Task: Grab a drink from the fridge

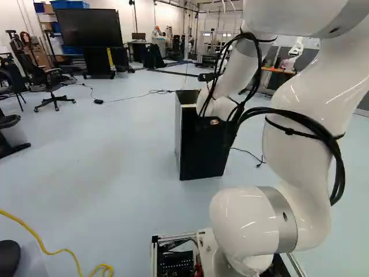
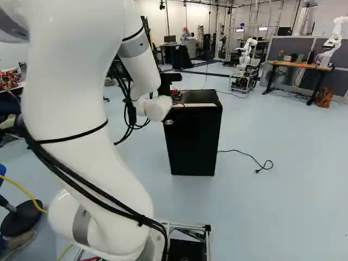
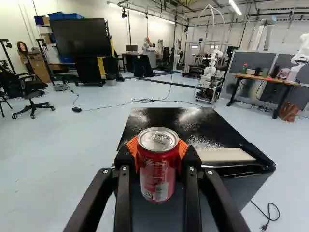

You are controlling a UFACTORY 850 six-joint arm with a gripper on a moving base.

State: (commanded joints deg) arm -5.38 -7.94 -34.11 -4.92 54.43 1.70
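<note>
In the right base view my gripper [image 2: 176, 98] is partly hidden behind the white wrist, at the near top edge of the small black fridge [image 2: 194, 138]. The wrist view shows the gripper [image 3: 158, 157] shut on a red drink can [image 3: 158, 169], with an orange pad against either side. The can stands upright, its silver lid and pull tab showing. Beyond and beneath it is the fridge's glossy black top [image 3: 169, 123], with a pale strip along the near edge. The arm covers part of the fridge [image 1: 199, 147] in the left base view. Its inside is hidden.
A black cable with a plug [image 2: 258, 166] lies on the floor beside the fridge. Farther off are a desk [image 2: 302, 66], another robot [image 3: 208, 72], an office chair [image 3: 31, 96] and a large screen [image 1: 89, 27]. A yellow cable [image 1: 40, 242] runs near the base.
</note>
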